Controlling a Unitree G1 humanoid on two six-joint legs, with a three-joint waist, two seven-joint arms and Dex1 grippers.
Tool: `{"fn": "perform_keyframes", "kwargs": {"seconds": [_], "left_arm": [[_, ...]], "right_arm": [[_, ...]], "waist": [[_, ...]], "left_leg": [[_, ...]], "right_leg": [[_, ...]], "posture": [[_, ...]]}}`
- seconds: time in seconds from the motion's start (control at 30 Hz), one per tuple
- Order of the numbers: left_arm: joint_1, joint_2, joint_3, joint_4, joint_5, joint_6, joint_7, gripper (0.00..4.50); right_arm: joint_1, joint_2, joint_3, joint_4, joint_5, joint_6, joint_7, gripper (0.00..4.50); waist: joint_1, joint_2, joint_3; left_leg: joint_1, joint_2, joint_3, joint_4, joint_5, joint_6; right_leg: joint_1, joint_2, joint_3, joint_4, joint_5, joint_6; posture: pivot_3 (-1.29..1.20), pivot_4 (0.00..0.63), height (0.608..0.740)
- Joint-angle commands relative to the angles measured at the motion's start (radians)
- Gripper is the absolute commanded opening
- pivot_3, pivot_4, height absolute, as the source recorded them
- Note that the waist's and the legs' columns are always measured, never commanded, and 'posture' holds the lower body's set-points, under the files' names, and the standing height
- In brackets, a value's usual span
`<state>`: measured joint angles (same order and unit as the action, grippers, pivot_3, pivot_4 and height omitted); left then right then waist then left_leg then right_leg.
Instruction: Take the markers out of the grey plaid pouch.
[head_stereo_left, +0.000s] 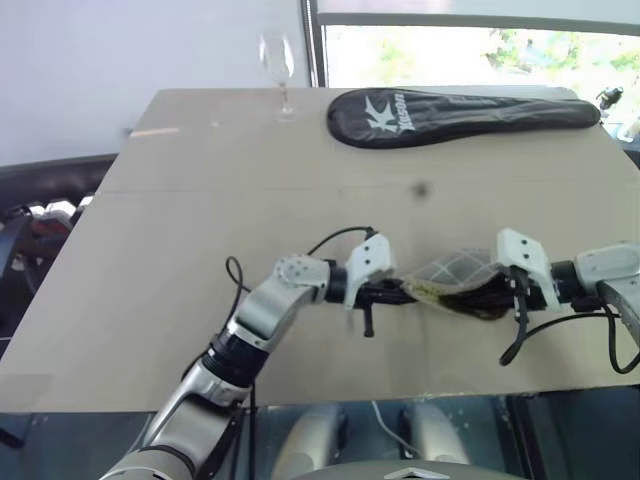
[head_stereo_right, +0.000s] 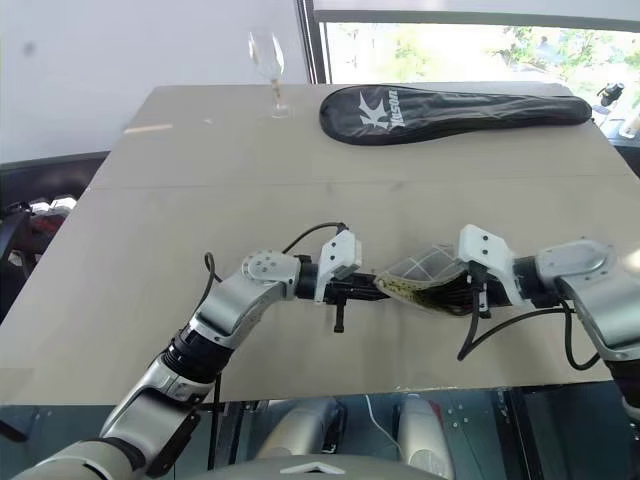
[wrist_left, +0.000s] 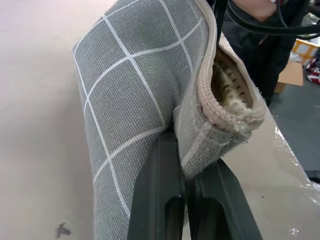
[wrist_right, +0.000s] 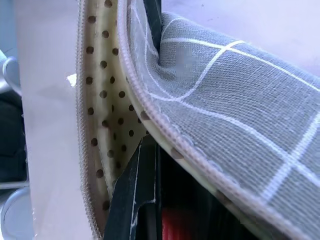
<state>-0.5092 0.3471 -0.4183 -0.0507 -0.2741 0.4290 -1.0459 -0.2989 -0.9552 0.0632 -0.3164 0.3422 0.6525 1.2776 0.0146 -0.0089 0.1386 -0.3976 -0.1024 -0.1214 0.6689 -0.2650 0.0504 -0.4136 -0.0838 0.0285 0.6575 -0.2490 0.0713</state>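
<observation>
The grey plaid pouch (head_stereo_left: 455, 278) hangs above the table, stretched between my two grippers. My left gripper (head_stereo_left: 405, 292) is shut on the pouch's left end; in the left wrist view its black fingers (wrist_left: 155, 200) pinch the grey fabric (wrist_left: 135, 100) beside the zipper edge. My right gripper (head_stereo_left: 482, 296) reaches into the open mouth from the right. The right wrist view looks into the dotted yellowish lining (wrist_right: 107, 115), where a bit of a red marker (wrist_right: 172, 227) shows deep inside. Any green marker is hidden.
A long black racket cover (head_stereo_left: 460, 115) lies at the table's far right. An upright wine glass (head_stereo_left: 277, 68) stands at the far edge, left of it. The beige table (head_stereo_left: 180, 250) ends just below the grippers, near my body.
</observation>
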Motion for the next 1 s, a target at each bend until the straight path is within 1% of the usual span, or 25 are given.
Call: {"fn": "perform_keyframes", "kwargs": {"seconds": [0.03,0.17,0.33,0.43,0.5,0.63,0.8,0.9,1.0], "left_arm": [[-0.013,-0.006,0.065,0.027,0.003,-0.005,0.052,0.00],[-0.010,-0.019,0.081,0.012,0.005,-0.038,0.069,0.00],[0.000,-0.020,0.068,-0.028,0.031,-0.079,0.092,0.00],[0.001,-0.018,0.062,-0.012,0.070,-0.127,0.115,0.00],[0.009,-0.008,0.057,0.003,0.090,-0.159,0.109,0.00],[0.029,0.018,0.047,0.014,0.118,-0.194,0.092,0.00],[0.048,0.044,0.030,0.010,0.125,-0.200,0.060,0.00],[0.052,0.052,0.024,0.005,0.125,-0.196,0.041,0.00],[0.040,0.052,0.021,0.024,0.133,-0.208,0.032,0.00]], "right_arm": [[-0.005,-0.071,0.054,-0.066,-0.051,-0.032,0.017,0.39],[-0.030,-0.074,0.111,-0.056,-0.109,-0.051,-0.018,0.39],[-0.058,-0.020,0.131,-0.077,-0.101,-0.106,-0.037,0.39],[-0.053,0.005,0.110,-0.077,-0.091,-0.139,-0.047,0.39],[-0.052,0.018,0.081,-0.065,-0.087,-0.125,-0.080,0.39],[-0.040,0.043,0.002,-0.070,-0.025,-0.117,-0.095,0.39],[-0.027,0.018,-0.046,-0.066,-0.028,-0.068,-0.139,0.39],[-0.018,-0.012,-0.054,-0.045,-0.058,-0.068,-0.162,0.39],[-0.012,-0.034,-0.044,-0.032,-0.082,-0.117,-0.162,0.39]], "waist": [[0.000,0.000,0.000],[-0.001,0.000,0.000],[0.000,0.000,0.001],[0.000,0.000,0.001],[0.000,0.000,0.001],[0.000,0.000,0.001],[0.000,0.000,0.001],[0.000,0.000,0.001],[0.000,0.000,0.000]], "left_leg": [[0.000,0.000,0.000,0.000,0.000,0.000],[0.000,0.000,0.000,0.000,0.000,0.000],[0.000,0.000,0.000,0.000,0.000,0.000],[0.000,0.000,0.000,0.000,0.000,0.000],[0.000,0.000,0.000,0.000,0.000,0.000],[0.000,0.000,0.000,0.000,0.000,0.000],[0.000,0.000,0.000,0.000,0.000,0.000],[0.000,0.000,0.000,0.000,0.000,0.000],[0.000,0.000,0.000,0.000,0.000,0.000]], "right_leg": [[0.000,0.000,0.000,0.000,0.000,0.000],[0.000,0.000,0.000,0.000,0.000,0.000],[0.000,0.000,0.000,0.000,0.000,0.000],[0.000,0.000,0.000,0.000,0.000,0.000],[0.000,0.000,0.000,0.000,0.000,0.000],[0.000,0.000,0.000,0.000,0.000,0.000],[0.000,0.000,0.000,0.000,0.000,0.000],[0.000,0.000,0.000,0.000,0.000,0.000],[0.000,0.000,0.000,0.000,0.000,0.000]], "posture": [[0.00,0.150,0.740],[0.00,0.150,0.740],[0.00,0.150,0.740],[0.00,0.150,0.740],[0.00,0.150,0.740],[0.00,0.150,0.740],[0.00,0.150,0.740],[0.00,0.150,0.740],[0.00,0.150,0.740]]}}
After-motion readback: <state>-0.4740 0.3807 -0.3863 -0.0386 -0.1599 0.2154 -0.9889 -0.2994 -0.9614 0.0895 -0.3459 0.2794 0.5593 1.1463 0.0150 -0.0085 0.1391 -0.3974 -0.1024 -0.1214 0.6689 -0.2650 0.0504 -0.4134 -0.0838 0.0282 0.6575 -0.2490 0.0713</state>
